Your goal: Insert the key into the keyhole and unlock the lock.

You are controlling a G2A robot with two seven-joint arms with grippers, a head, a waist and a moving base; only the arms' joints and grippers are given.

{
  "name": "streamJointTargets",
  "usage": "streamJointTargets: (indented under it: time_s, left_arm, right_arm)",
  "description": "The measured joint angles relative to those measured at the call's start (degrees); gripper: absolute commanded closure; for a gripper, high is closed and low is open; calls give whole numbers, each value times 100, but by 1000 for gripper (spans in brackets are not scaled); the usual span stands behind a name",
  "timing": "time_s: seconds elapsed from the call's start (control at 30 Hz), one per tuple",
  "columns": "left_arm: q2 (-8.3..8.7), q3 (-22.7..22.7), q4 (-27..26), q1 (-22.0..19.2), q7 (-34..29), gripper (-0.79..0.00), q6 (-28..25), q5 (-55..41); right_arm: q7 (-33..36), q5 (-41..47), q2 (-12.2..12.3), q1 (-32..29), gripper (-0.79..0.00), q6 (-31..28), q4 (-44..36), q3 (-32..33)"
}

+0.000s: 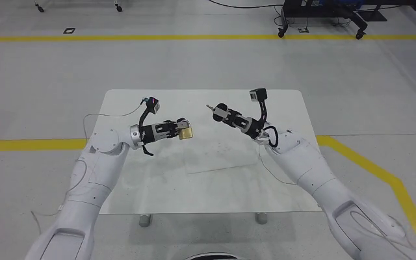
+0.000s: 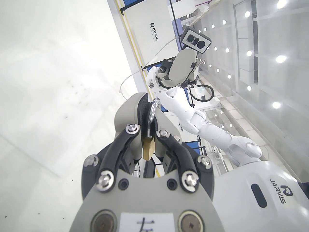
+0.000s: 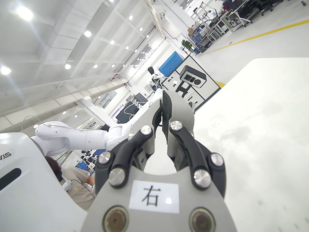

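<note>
Clamped in the left gripper (image 2: 150, 119), the lock (image 1: 186, 132) is held over the middle of the tabletop (image 1: 214, 188), the key (image 1: 210, 107) pinched well apart in the right gripper (image 1: 220, 112); approach and tip alignment are judged needed next.

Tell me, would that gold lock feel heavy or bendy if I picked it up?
Probably heavy for its size: the lock looks like solid brass. Likely stiff, as it shows no bend pinched in the left gripper. Its shiny shackle might be slippery.

light: bright, even | source: ceiling lamps (image 3: 24, 13) | glare: table (image 2: 36, 49) washed white | shadows: faint
</note>
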Motion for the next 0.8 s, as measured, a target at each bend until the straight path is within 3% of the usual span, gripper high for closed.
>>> streamJointTargets:
  time_s: [0.1, 0.2, 0.47, 0.57, 0.67, 0.8]
  left_arm:
    - [-4, 16, -28, 49, 88, 0, 72, -11]
    - [-14, 60, -14, 54, 298, 0, 551, -87]
    - [-159, 703, 321, -804, -404, 0, 3023, -271]
    - [-268, 1047, 559, -1202, -479, 0, 3631, -271]
    - [-373, 1226, 841, -1494, -282, 0, 3701, -371]
    - [-418, 1261, 962, -1569, -247, 0, 3558, -535]
  right_arm:
    - [0, 0, 0, 0, 0, 0, 0, 0]
    - [-127, -255, 19, 8, 0, 158, -74, 69]
    - [-741, -1748, 250, -436, 0, 592, -819, 715]
    - [-967, -2116, 359, -712, 0, 718, -1141, 1056]
    - [-1052, -2257, 469, -1023, 0, 760, -1519, 1416]
    - [-1036, -2365, 535, -1233, 0, 849, -1827, 1636]
